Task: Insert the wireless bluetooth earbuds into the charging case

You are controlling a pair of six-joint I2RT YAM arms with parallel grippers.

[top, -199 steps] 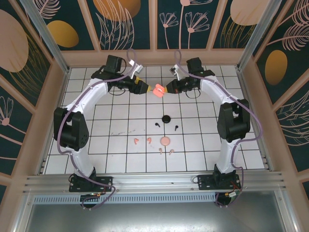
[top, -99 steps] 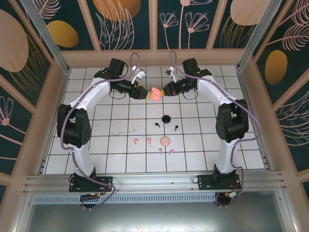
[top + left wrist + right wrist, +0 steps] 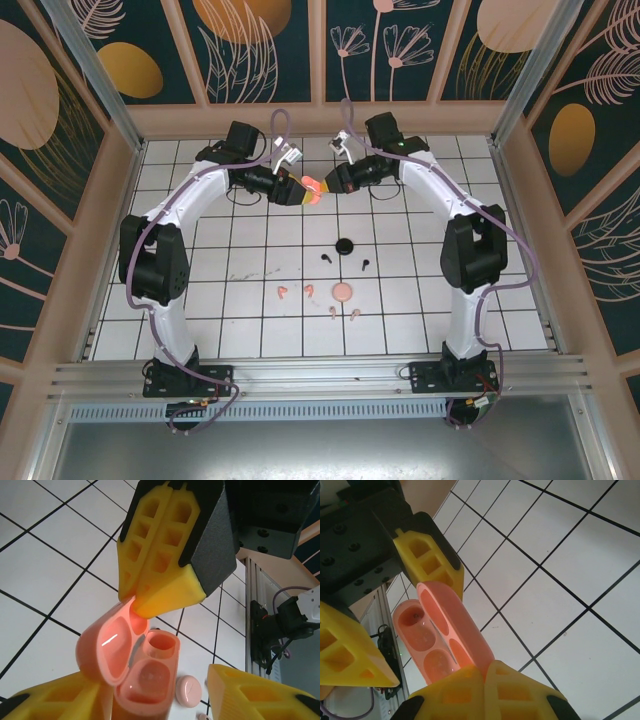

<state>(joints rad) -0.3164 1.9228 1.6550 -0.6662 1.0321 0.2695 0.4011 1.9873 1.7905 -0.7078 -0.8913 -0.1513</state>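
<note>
A pink charging case [image 3: 312,189] hangs open above the far tiles between both grippers. My right gripper [image 3: 487,667] is shut on the edge of its lid [image 3: 455,625]. My left gripper [image 3: 155,685] stands open around the case body [image 3: 150,680]: one finger touches it, the other finger [image 3: 240,692] is a gap away. Both wells of the case are bare. Two black earbuds [image 3: 325,256] [image 3: 364,264] and several pale pink earbuds [image 3: 284,293] [image 3: 333,311] lie on the tiles nearer the arm bases.
A round black case [image 3: 346,246] and a round pink case [image 3: 342,292] sit among the earbuds at mid-floor. The pink round case [image 3: 189,691] also lies below the held case. Wooden walls ring the white tiled floor [image 3: 250,330].
My right gripper and the pink case have shifted a little to the left. My left gripper's fingers have narrowed around the case body. My right gripper stays shut on the lid.
</note>
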